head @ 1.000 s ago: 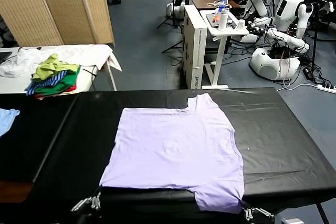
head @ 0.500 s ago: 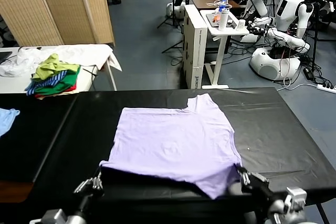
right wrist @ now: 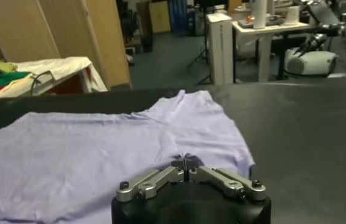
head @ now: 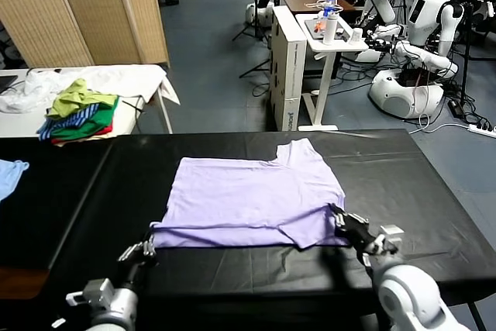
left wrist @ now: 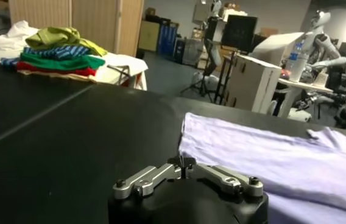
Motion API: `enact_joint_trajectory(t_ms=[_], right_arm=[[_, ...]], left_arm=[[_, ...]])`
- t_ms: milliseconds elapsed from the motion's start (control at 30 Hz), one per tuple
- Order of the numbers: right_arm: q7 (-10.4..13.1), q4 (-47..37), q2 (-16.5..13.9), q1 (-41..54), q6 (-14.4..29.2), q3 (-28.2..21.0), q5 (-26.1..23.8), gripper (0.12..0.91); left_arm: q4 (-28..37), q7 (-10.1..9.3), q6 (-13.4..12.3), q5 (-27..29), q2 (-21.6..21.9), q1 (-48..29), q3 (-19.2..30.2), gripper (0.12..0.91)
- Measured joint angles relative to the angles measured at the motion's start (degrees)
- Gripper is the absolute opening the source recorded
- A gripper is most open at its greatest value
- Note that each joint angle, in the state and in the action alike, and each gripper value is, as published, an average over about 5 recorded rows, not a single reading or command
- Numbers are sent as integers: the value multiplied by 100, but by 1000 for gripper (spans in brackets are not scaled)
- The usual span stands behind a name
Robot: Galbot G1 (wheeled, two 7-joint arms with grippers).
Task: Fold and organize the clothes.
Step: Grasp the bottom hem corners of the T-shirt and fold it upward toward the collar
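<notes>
T-shirt (head: 248,195): lavender, on black table (head: 403,184), near side doubled over.
Left gripper (head: 147,247): clamped tight on left hem corner.
Right gripper (head: 339,218): clamped tight on near sleeve.

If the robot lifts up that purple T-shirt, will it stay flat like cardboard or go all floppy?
Probably floppy. The T-shirt looks thin and soft, and its near edge already bends over itself where the left gripper and the right gripper pinch its corners. It also looks light, so it would likely sag in the middle between the two grips, and could wrinkle or slide on the smooth black table.
</notes>
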Motion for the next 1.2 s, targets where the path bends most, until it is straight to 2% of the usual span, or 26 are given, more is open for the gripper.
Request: enact_joint_trajectory(t_ms=[333,400,467,567,733,833,933,1033,1200], right_arm=[[21,-72,30,12,-67,89,11,144],[-50,-36,21,-14,-148,127,23,186],[-144,32,-2,-57,-237,174,35,283],[-258,207,-69,-180,-322,277,41,482],[-334,630,-236,-580,-392,553,52,789],[-402,873,-335,-917,-386,796,86,886],[-496,1026,-427,-1286,-339,1083,122,904],[-551,1088,-477,-1599,-293,1317,129,906],[-572,1154,-480,-1946,-262,1515,125,873]], left_arm=[[215,-24,9,-10,0,-145,12,146],[223,-24,19,-12,-11,-166,21,146],[217,-24,24,-13,-25,-181,29,158],[174,-29,20,-11,-52,-180,29,265],[16,-59,45,0,-67,-93,-1,547],[-104,-60,71,8,-87,0,-39,737],[-213,-38,92,9,-117,126,-57,867],[-261,-23,105,10,-135,251,-55,902],[-264,-33,125,6,-142,334,-65,907]])
